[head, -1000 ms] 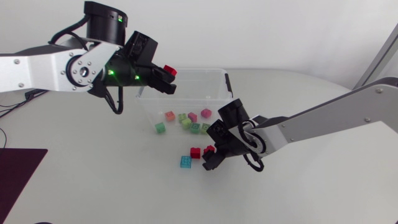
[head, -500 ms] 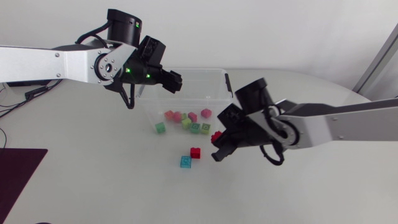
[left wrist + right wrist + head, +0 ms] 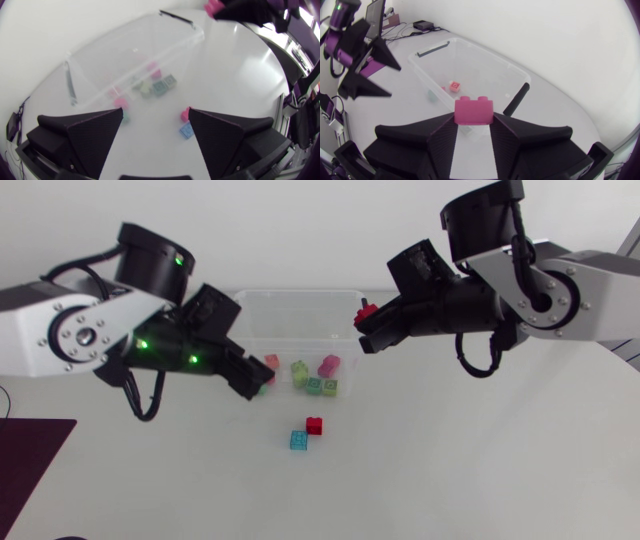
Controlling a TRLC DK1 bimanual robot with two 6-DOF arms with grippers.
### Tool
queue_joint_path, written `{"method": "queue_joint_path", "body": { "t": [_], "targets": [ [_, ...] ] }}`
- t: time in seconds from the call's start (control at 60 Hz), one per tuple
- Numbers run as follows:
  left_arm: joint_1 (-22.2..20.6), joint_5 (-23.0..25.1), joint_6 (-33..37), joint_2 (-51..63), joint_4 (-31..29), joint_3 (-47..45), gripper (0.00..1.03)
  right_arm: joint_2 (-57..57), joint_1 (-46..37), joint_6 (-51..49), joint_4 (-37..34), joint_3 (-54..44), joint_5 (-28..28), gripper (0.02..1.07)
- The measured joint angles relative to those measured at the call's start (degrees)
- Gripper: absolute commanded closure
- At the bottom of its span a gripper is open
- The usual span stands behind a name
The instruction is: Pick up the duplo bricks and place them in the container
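Over the table, head view: clear container [image 3: 296, 294] with a cluster of bricks [image 3: 314, 385], green, pink and reddish, lying inside along its front wall. Just outside that front wall, on the table, loose red brick [image 3: 315, 425] and blue brick [image 3: 298, 440], close together. Right gripper [image 3: 366, 330] raised beside the container's right end, near the rim, pinching a held brick [image 3: 367, 311], red, between its fingers. Left gripper [image 3: 252, 383] raised at the container's front left corner, before the wall; finger spacing hard to judge from this angle.

Left wrist view: left gripper [image 3: 156, 114] with fingers spread wide, nothing between them. Ahead of it, container [image 3: 135, 45], with the cluster of bricks [image 3: 160, 87] seen through its wall. Loose red brick [image 3: 185, 115] and blue brick [image 3: 186, 131] on the container's near side, beside one finger and partly hidden by it. Right gripper [image 3: 225, 11] beyond the container's far end, held brick [image 3: 214, 6] at its tip.

Right wrist view: right gripper [image 3: 474, 131] clamped on the held brick [image 3: 474, 111], one finger on each side, studs upward. Past it, container [image 3: 485, 62] open-topped, one reddish piece of the cluster of bricks [image 3: 454, 87] on its floor, black latch [image 3: 516, 99] at its nearer end. Left gripper [image 3: 392, 80] off the container's far end, fingers apart
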Motion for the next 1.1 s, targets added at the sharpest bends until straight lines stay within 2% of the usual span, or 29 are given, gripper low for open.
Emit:
{"method": "queue_joint_path", "body": {
  "t": [0.2, 0.35, 0.433, 0.45, 0.467, 0.5, 0.6, 0.75, 0.95, 1.1],
  "targets": [
    [-6.19, -0.7, -0.66, 3.52, -0.68, -3.43, 0.11, 7.23, 0.0, 1.84, 1.99, 7.41, -0.33, 0.8],
    [-8.81, -2.23, -2.89, 9.62, -0.72, -3.17, 0.11, 13.11, 0.0, 2.8, 3.32, 11.39, -0.09, 0.77],
    [-10.16, -3.78, -4.5, 13.27, -1.4, -2.05, 0.11, 16.24, 0.0, 3.19, 3.48, 13.46, 0.59, 0.37],
    [-10.45, -3.91, -4.81, 13.94, -1.79, -1.62, 0.11, 16.83, 0.0, 3.21, 3.45, 13.92, 0.7, 0.34],
    [-10.64, -4.17, -5.05, 14.47, -2.12, -1.25, 0.11, 17.46, 0.0, 3.28, 3.45, 14.49, 0.79, 0.2],
    [-11.26, -4.68, -5.92, 15.89, -2.78, -0.17, 0.11, 18.56, 0.0, 3.63, 3.41, 15.5, 1.01, 0.09],
    [-12.26, -5.77, -7.93, 19.06, -4.7, 3.02, 0.11, 19.52, 0.0, 4.28, 3.21, 16.52, 1.77, 0.08],
    [-12.13, -6.27, -11.76, 23.69, -10.67, 10.1, 0.11, 18.21, -0.09, 5.64, 3.23, 16.22, 1.88, 0.08],
    [-10.73, -6.29, -15.39, 30.69, -17.64, 17.53, 0.12, 8.39, -1.14, 6.23, 3.23, 10.8, 1.9, 0.08],
    [-11.41, -6.32, -17.88, 33.7, -19.45, 19.28, 0.17, 1.68, -1.18, 6.43, 3.23, 5.22, 1.88, 0.08]
  ]
}}
